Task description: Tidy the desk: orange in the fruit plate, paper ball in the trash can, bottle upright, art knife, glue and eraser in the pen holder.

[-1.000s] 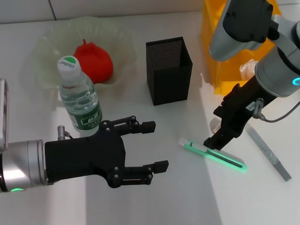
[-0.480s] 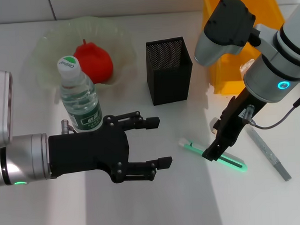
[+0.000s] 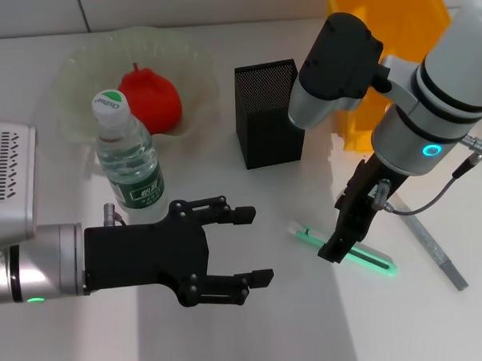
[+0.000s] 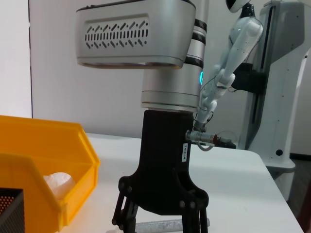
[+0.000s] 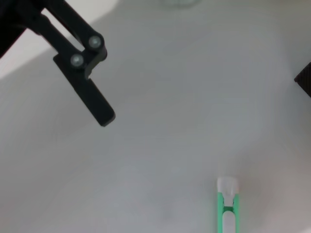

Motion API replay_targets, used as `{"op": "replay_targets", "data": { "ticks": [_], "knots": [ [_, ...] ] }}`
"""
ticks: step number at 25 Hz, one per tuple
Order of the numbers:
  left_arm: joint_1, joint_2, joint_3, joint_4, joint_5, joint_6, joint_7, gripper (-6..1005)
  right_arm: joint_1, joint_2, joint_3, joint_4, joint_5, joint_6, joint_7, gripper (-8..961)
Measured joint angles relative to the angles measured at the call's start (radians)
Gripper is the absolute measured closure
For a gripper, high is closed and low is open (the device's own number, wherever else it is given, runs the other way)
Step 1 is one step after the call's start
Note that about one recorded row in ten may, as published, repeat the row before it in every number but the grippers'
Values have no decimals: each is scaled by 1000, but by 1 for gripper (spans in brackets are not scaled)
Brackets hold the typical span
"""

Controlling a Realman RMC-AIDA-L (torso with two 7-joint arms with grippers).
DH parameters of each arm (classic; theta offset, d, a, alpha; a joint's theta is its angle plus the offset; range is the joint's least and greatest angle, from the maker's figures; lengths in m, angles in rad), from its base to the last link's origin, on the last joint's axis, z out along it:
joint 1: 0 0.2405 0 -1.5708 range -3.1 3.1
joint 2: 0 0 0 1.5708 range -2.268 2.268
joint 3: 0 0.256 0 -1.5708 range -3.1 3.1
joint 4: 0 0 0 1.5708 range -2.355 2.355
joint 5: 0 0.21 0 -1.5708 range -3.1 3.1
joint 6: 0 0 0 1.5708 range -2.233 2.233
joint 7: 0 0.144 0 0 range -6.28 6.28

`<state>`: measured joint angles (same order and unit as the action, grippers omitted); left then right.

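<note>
— Where is the right gripper?
— Low over the white table, its black tip right at the green art knife, which lies flat between the pen holder and a grey metal strip. Its jaws stand wide open, but I cannot tell whether they touch the knife.

— And the left gripper?
— It hovers over the near part of the table, just in front of the bottle, jaws spread wide and holding nothing. One of its fingers shows in the right wrist view, well apart from the knife's pale end.

— The rest of the things?
— The bottle stands upright, cap on, beside the fruit plate. The orange sits in that plate. The trash can stands at the far right behind the right arm; in the left wrist view a white crumpled paper ball lies inside it.
</note>
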<state>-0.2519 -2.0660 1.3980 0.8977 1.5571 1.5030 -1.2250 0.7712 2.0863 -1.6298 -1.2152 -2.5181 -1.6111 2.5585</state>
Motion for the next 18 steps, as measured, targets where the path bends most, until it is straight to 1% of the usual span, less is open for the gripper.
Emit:
{"op": "replay_targets", "data": {
  "ticks": [5,13,18],
  "knots": [
    [0,-2,-5,-11,49,-18,-3,195,8,0,-14,2,-1,16,3,157],
    [3,-4,-6,-13,53,-29,0,195,41,1,-91,47,-2,55,18,159],
    [-1,-5,-1,-13,53,-32,-1,195,45,2,-120,53,-3,78,29,160]
  ]
}}
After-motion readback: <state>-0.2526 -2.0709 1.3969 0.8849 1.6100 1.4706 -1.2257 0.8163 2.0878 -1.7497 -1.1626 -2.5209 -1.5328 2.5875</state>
